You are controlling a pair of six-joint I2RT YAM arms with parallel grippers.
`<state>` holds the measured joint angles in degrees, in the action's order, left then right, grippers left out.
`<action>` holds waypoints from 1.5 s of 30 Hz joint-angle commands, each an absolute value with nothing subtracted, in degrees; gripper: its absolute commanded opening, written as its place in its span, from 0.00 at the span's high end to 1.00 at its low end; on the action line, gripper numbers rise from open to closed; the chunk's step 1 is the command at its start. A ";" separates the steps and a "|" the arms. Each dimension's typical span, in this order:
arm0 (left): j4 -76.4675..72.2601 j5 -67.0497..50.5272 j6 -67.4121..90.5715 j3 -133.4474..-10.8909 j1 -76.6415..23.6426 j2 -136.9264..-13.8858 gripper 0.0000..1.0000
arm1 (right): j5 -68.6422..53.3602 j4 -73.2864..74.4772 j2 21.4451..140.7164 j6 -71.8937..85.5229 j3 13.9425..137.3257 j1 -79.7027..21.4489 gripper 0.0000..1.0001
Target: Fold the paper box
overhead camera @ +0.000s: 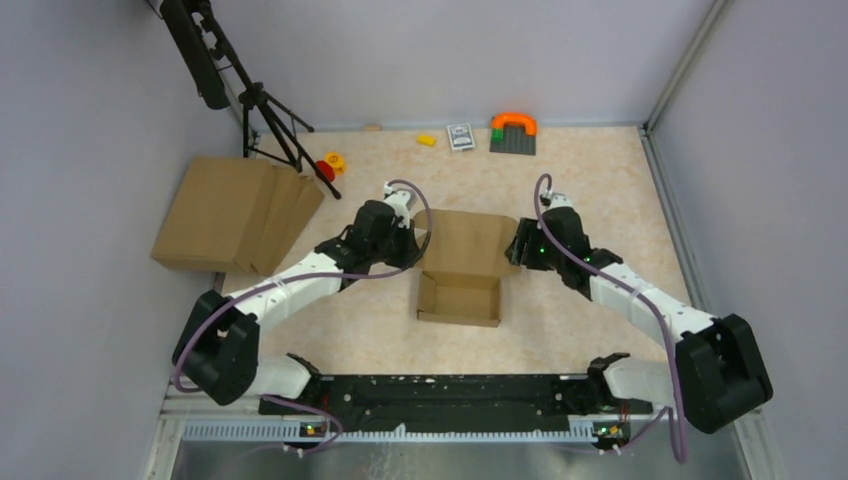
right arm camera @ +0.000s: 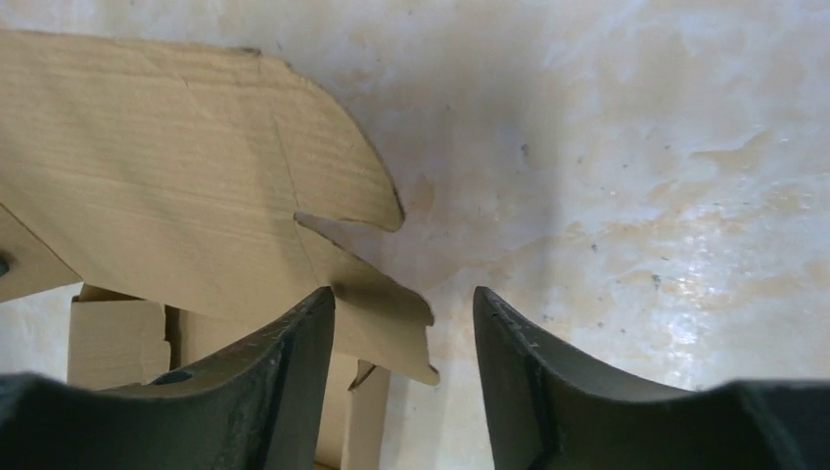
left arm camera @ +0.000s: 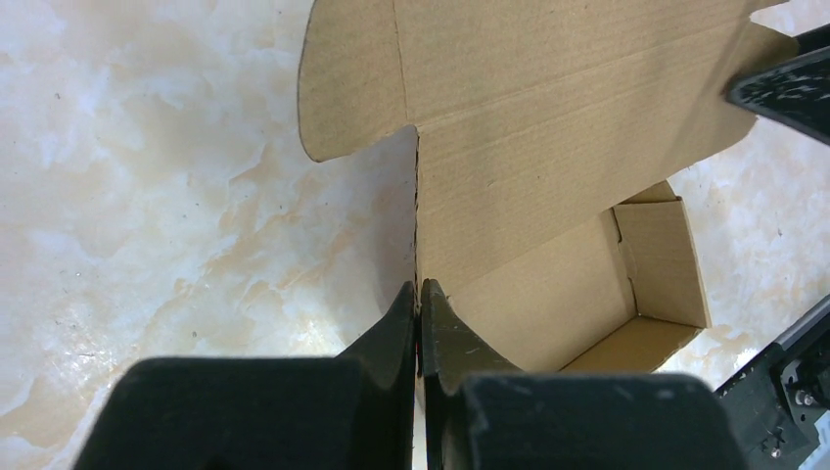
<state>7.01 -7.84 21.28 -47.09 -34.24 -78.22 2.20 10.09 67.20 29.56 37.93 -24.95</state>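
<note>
While the marbled tabletop (overhead camera: 590, 190) also carries a big pile of flat cardboard (overhead camera: 225, 210) at its far left, the paper box (overhead camera: 462, 270) lies well apart from it, between the two arms, its shallow tray (overhead camera: 460, 300) nearest them, open and holding nothing. Its lid panel (overhead camera: 465, 240) reaches away behind. I'd say the left fingers (left arm camera: 387, 328), clamped on that panel's side edge, steady it for folding, while the right fingers (right arm camera: 294, 362) stand apart astride the opposite side flap (right arm camera: 382, 318), not gripping.

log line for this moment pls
left gripper: shut on box lid edge | right gripper: open, at lid tab | box: tray formed, lid open
</note>
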 commanded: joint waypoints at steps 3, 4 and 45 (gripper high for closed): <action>4.35 -7.22 20.76 -46.50 -34.58 -75.49 1.00 | -5.31 4.15 67.76 29.52 40.74 -24.72 0.62; 4.20 -7.16 20.94 -46.42 -34.62 -75.42 1.00 | -5.92 3.80 67.22 29.67 40.58 -24.73 0.67; -38.58 21.45 15.45 -35.24 -47.55 -84.51 1.00 | 24.29 -31.07 65.94 25.25 24.02 -37.53 0.96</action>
